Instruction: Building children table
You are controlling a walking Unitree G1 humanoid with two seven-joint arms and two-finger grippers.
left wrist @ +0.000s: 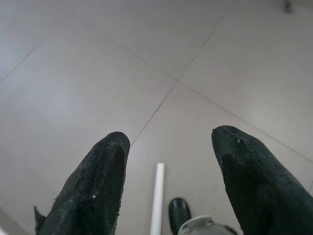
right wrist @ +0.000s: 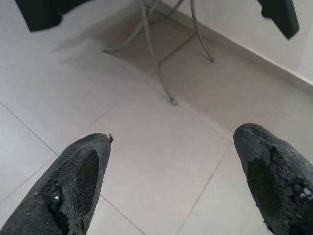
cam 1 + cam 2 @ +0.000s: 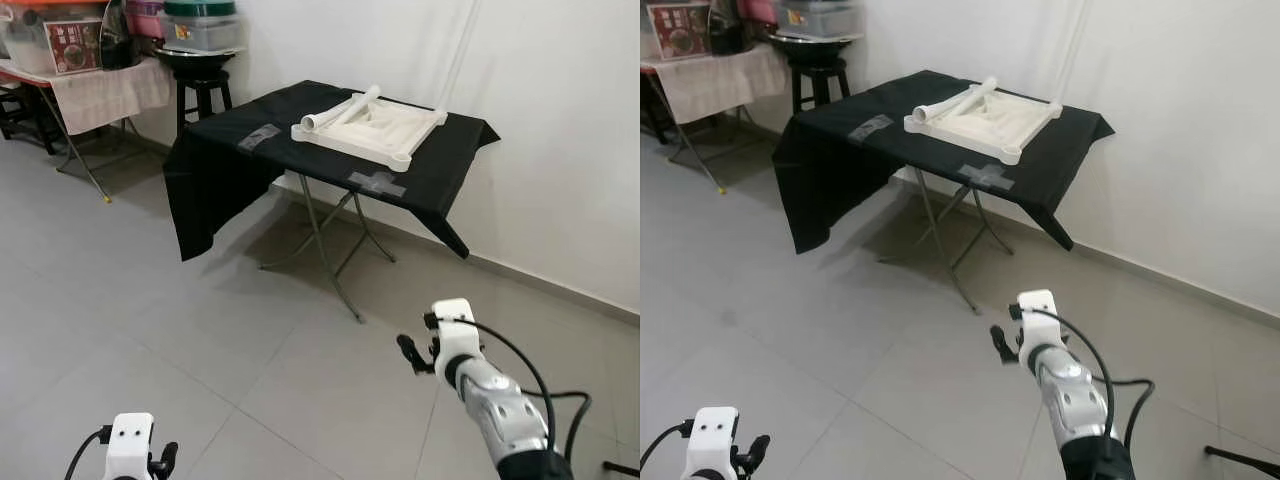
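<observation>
Nearest you, the left gripper [image 3: 165, 458] hangs low, the right gripper [image 3: 410, 354] is raised over glossy grey tiles; the white tabletop [image 3: 372, 127] lies on the black-draped table [image 3: 225, 150]. In both wrist views, your textured fingers [image 1: 95, 186] are spread, empty.

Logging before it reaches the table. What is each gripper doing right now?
Left gripper: open, holding nothing, over the floor.
Right gripper: open, holding nothing, short of the table.

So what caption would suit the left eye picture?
White table parts lie on a black-draped folding table ahead of the robot's two lowered arms.
</observation>
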